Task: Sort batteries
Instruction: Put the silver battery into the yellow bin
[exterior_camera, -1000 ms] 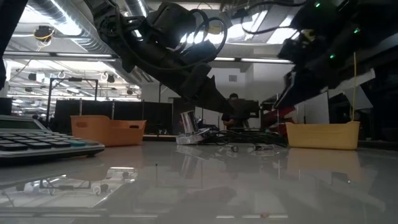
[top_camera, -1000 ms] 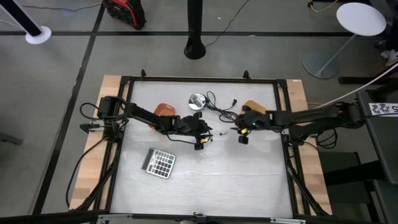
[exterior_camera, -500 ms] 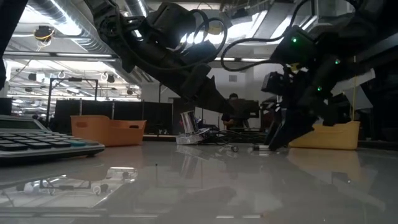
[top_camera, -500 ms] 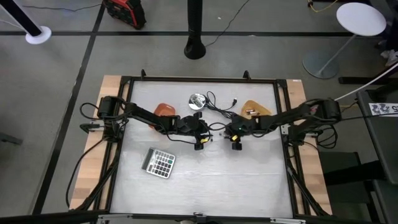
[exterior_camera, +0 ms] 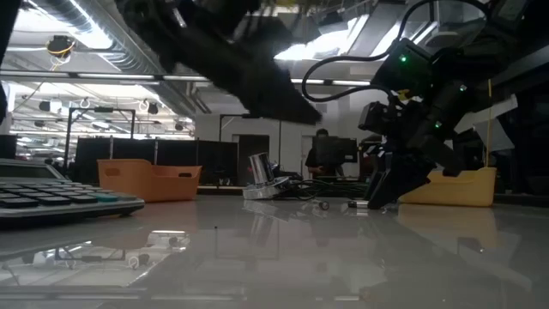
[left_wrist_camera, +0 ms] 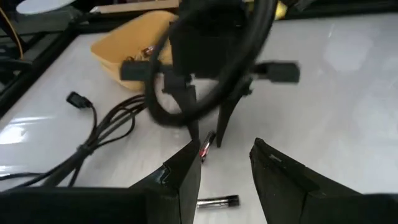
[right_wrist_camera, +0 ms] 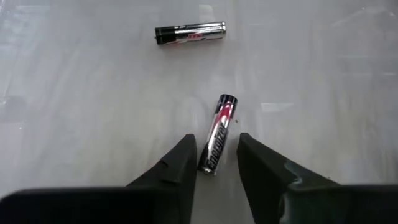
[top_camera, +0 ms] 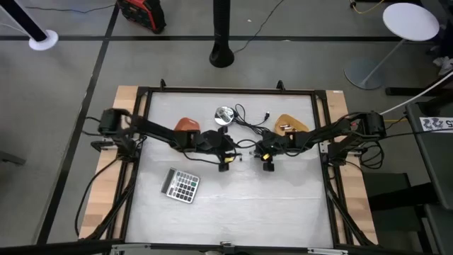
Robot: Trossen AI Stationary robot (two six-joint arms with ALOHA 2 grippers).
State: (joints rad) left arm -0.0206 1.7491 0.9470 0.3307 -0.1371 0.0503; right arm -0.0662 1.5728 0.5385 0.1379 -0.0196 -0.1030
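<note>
1. Right gripper [right_wrist_camera: 216, 163] low over white bench [right_wrist_camera: 93, 112]; jaws slightly parted astride red-and-black silvery cylindrical battery [right_wrist_camera: 218, 133], gripping nothing.
2. Left gripper [left_wrist_camera: 225, 165] nearby; jaws parted, empty; second battery [left_wrist_camera: 217, 201] below.

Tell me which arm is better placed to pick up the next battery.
Right. The right gripper is open with its fingers either side of a battery on the table. The left gripper, also open, holds nothing.
</note>
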